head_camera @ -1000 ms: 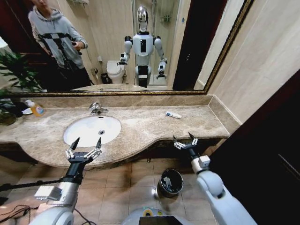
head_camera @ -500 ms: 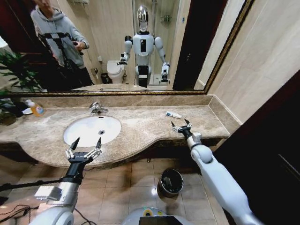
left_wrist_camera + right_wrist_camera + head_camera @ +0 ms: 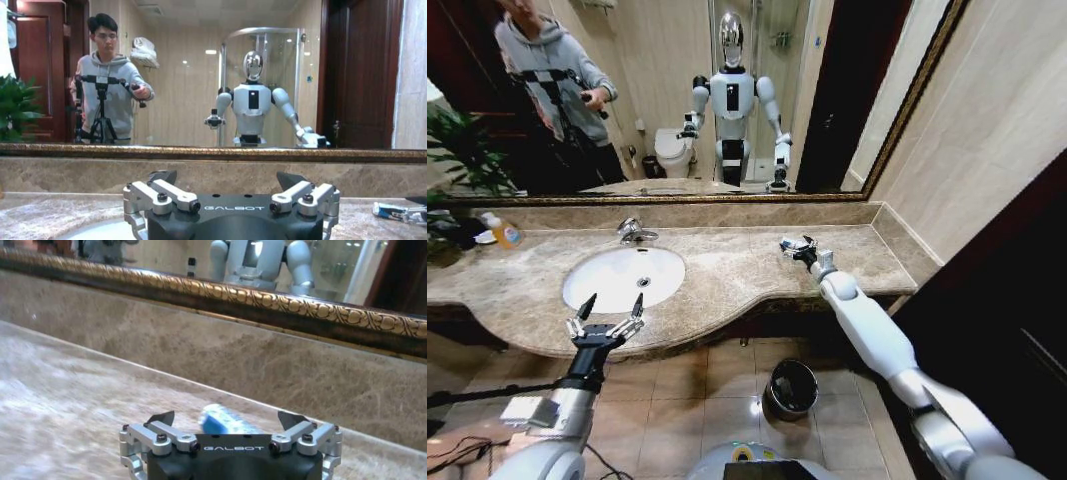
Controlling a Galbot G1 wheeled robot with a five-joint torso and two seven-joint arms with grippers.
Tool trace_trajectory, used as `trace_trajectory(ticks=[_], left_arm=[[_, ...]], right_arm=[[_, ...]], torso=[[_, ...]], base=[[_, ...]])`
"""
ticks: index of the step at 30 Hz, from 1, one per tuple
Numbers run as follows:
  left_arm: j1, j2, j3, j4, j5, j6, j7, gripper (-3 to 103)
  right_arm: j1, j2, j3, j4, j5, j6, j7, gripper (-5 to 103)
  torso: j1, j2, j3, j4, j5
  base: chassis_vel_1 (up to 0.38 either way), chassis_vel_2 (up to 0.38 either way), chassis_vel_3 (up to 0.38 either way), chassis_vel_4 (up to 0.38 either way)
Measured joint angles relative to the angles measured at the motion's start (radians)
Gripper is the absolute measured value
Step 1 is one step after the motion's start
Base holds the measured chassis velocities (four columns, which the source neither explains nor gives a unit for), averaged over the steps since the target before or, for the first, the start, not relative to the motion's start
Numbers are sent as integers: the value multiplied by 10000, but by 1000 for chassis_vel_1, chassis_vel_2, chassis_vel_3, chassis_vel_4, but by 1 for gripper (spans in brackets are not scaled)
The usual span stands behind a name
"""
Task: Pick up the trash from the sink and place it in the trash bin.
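**Right arm stretches across the counter to a small tube**

Since a second ago, the right arm has swung out and down from the near counter edge and reached far across the marble; the left arm has not moved.

Nearest, on the tiled floor below the counter, sits the trash bin (image 3: 792, 386), black and round with a shiny rim. Left of it, the left gripper (image 3: 606, 319) hangs just off the near edge of the counter in front of the sink (image 3: 597, 283), its fingers spread and holding nothing. The white basin looks bare of litter from the head view.

Farther and to the right, the right gripper (image 3: 795, 246) is over the far part of the counter, fingers spread, right at a small white tube (image 3: 788, 243) with a blue end. This piece of trash lies on the marble, not in the sink, well right of the faucet (image 3: 633, 231). Nothing is grasped yet.

Likely risks: the tube lies flat, so fingertips closing too high could slide off it, or one tip could nudge it and roll it toward the back wall.

The right wrist view shows the tube (image 3: 223, 421) sitting between the two spread fingertips, which the head view leaves unclear. The left wrist view shows the same tube (image 3: 393, 211) from the side, lying on the counter. The head view alone shows the bin and the soap bottle (image 3: 504, 232) at far left.
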Motion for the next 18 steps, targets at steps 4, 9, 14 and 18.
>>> trace_trajectory(ticks=[4, 9, 14, 18], left_arm=[[0, 0, 0, 0, 0, 0, 0, 100], [0, 0, 0, 0, 0, 0, 0, 100], [0, 1, 0, 0, 0, 0, 0, 100], [0, 1, -1, 1, 0, 0, 0, 100]], right_arm=[[572, -49, -115, -739, -36, 111, -395, 100], [583, -271, 162, -918, -249, -380, -916, 100], [491, -348, 288, -1005, -410, -704, -1312, 100], [434, -331, 361, -1061, -494, -728, -1422, 100]], torso=[[1, 0, -1, 0, -3], [0, 2, -2, -1, -4], [-1, 2, -2, -2, -1], [0, 2, -2, 0, 0]], base=[[0, 0, 0, 0], [0, 0, 0, 0], [0, 0, 0, 0], [0, 0, 0, 0]])
